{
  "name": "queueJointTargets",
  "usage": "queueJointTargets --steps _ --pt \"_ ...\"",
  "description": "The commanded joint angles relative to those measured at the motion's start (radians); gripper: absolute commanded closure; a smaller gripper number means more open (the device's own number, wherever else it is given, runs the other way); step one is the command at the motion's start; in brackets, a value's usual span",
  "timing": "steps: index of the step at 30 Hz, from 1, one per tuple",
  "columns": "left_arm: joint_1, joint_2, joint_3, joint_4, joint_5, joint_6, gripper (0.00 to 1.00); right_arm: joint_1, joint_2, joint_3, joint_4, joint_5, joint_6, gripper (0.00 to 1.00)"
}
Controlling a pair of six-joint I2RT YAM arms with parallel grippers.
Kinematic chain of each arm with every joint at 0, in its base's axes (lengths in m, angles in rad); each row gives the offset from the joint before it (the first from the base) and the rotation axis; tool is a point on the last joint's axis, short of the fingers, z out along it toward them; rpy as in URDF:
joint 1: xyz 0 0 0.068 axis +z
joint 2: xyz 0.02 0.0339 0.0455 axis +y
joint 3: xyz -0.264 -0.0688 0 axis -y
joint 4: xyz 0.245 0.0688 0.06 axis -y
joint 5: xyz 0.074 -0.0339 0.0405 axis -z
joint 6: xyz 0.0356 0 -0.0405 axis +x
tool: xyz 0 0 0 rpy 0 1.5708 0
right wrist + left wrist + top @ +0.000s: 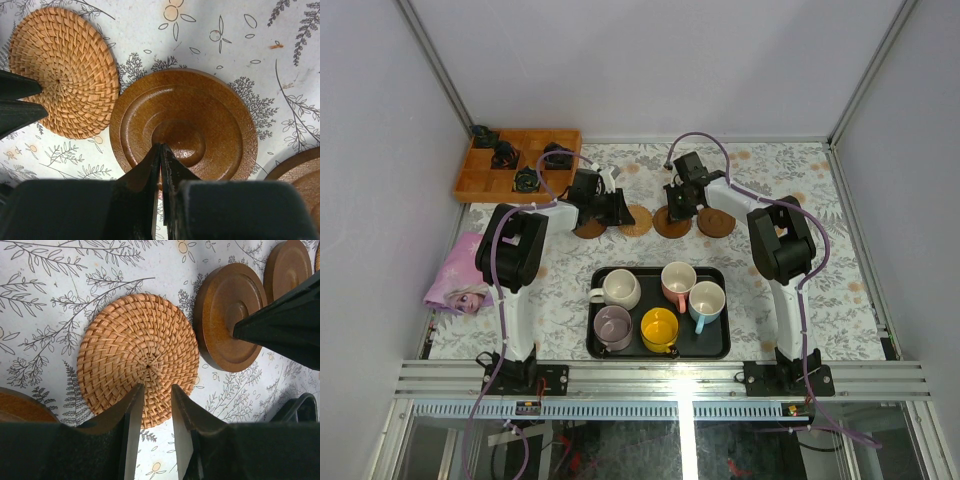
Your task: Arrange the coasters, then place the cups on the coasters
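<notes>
My L jaws: narrow gap, holding nothing, tips over the near rim of the woven coaster [137, 357], which lies flat on the counter [60, 270] straight ahead. My R jaws are pinched shut, tips over ctr of the dark wood coaster [200, 115] just beside it. Cups [659, 328] sit on the tray [715, 340] nearer my bases, btw both arms.

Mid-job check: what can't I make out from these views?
- Whether right gripper touches wooden coaster: right wrist, its fingers hide the contact.
- Leftmost coaster: top view, left gripper covers part; left wrist, bottom edge cuts it.
- Black items in orange tray: top view, too small.
</notes>
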Motion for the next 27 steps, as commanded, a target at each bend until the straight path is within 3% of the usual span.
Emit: queueJointTargets --steps 1,27 --pt "-0.002 0.004 0.016 -0.025 -0.030 0.024 0.71 0.007 -0.001 0.002 -0.013 0.016 -0.002 0.93" --pt "-0.002 -0.044 -0.001 -0.067 -0.052 0.059 0.71 0.006 -0.008 -0.005 -0.016 0.081 0.000 0.93"
